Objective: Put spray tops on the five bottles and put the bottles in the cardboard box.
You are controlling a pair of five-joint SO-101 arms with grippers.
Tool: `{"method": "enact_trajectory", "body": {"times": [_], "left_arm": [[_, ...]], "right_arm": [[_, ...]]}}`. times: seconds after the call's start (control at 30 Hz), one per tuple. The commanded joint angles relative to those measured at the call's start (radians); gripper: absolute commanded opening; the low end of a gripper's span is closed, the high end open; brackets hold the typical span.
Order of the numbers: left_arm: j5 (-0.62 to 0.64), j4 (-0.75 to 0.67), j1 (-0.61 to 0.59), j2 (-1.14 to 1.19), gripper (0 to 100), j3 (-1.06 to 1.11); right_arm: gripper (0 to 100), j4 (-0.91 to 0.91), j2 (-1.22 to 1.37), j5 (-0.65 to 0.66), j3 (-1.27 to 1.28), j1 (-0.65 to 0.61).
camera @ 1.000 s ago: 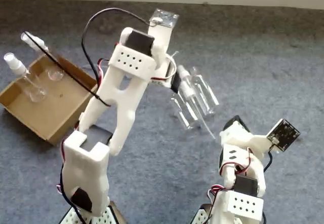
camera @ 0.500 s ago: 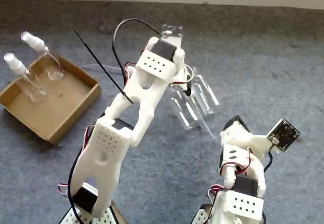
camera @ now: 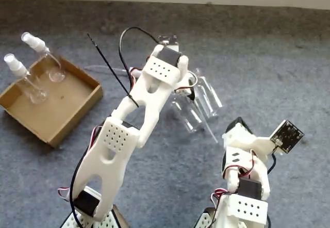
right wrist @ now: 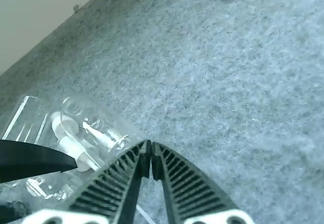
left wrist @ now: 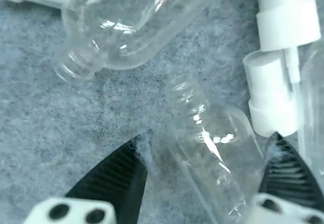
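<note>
Straddling one capless bottle (left wrist: 202, 117), left claw (left wrist: 206, 142) apart; right claw (right wrist: 151, 147) together; two bottles (camera: 28, 83) (camera: 50, 63) boxed.

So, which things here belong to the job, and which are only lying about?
Belong: cardboard box; two capped bottles in it; uncapped bottles; spray tops beside them.
Not part: grey carpet; an arm's black cable.

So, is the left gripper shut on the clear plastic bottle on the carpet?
No, the left gripper is open, jaws wide apart either side of the clear bottle.
</note>
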Motion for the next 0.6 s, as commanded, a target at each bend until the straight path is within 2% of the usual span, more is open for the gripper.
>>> {"method": "enact_trajectory", "body": {"times": [0.0,0.13,0.3,0.47,0.57], "left_arm": [[0.014,-0.006,-0.01,0.002,27,-0.03],[0.014,0.014,-0.004,0.015,27,-0.03],[0.005,0.025,-0.013,0.024,27,0.013],[-0.157,0.025,-0.035,0.022,27,0.101],[-0.124,0.025,-0.061,0.021,27,0.114]], "right_arm": [[1.0,0.002,-0.013,0.002,-0.007,-0.01],[1.0,0.002,-0.013,0.069,-0.01,-0.01],[1.0,0.002,-0.013,0.077,-0.012,-0.01],[1.0,0.002,-0.013,0.077,-0.012,-0.01],[1.0,0.002,-0.013,0.077,-0.012,-0.01]]}}
